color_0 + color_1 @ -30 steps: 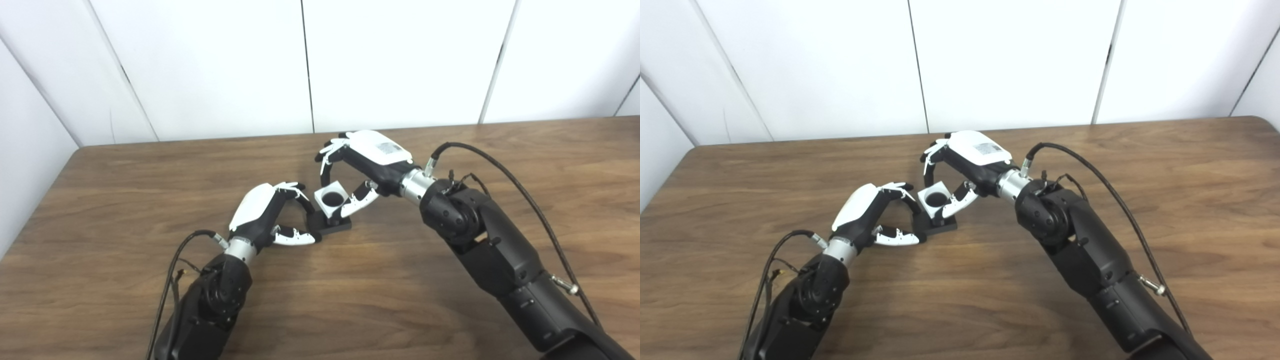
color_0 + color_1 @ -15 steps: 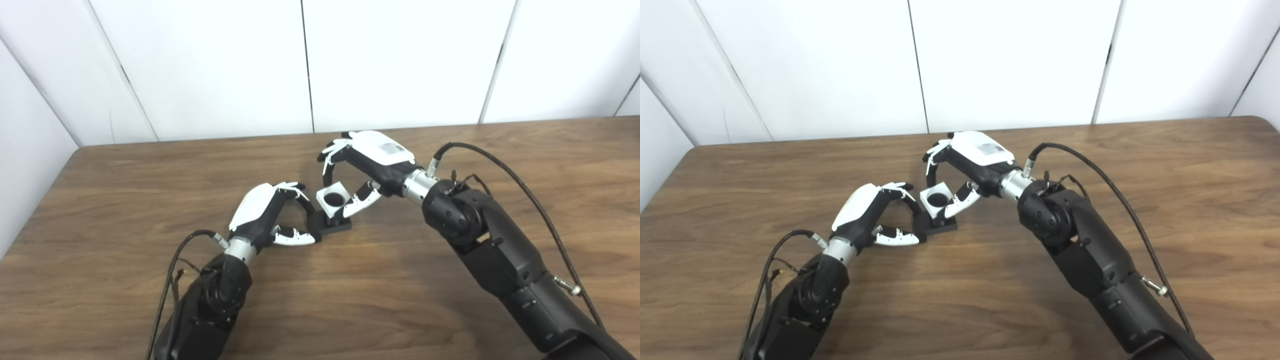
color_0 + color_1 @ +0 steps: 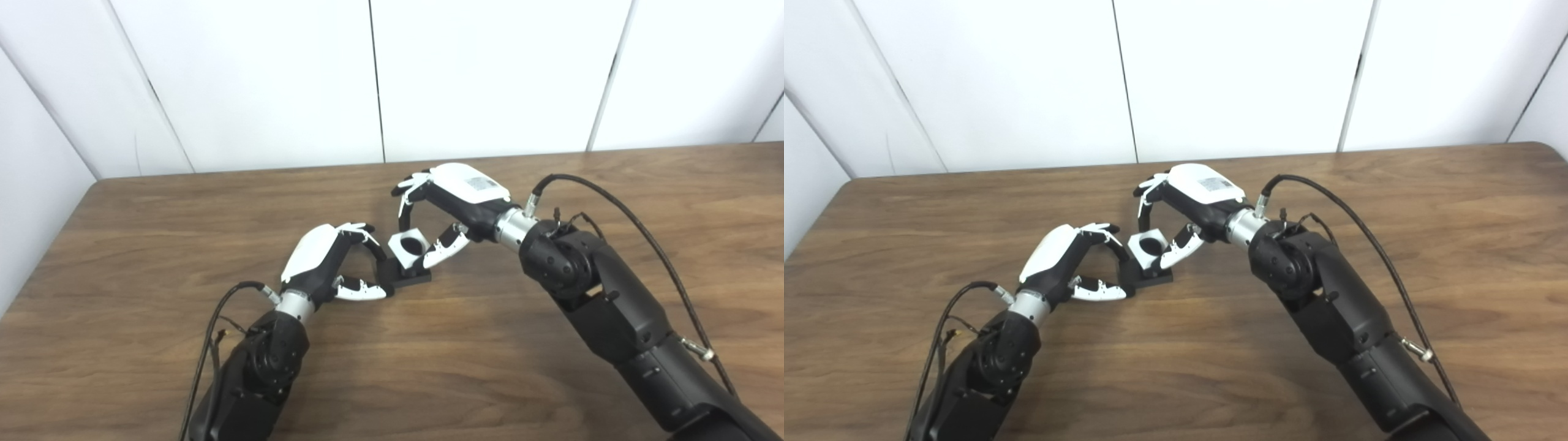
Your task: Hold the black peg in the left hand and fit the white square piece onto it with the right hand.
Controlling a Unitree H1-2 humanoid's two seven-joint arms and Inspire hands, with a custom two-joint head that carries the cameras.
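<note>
At desk (image 3: pixel 184 202) centre: left hand (image 3: pixel 327 260) grasping black peg base (image 3: pixel 409 278); right hand (image 3: pixel 450 205) fingers pinching white square piece (image 3: pixel 409 244), seemingly mid-fitting. Next: press down squarely.

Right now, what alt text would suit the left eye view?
Two robot hands meet over a brown wooden table: the right hand holds a white square piece with a round hole above a black base gripped by the left hand.

Wooden table (image 3: pixel 551 380) before white wall panels (image 3: pixel 490 73)
</note>
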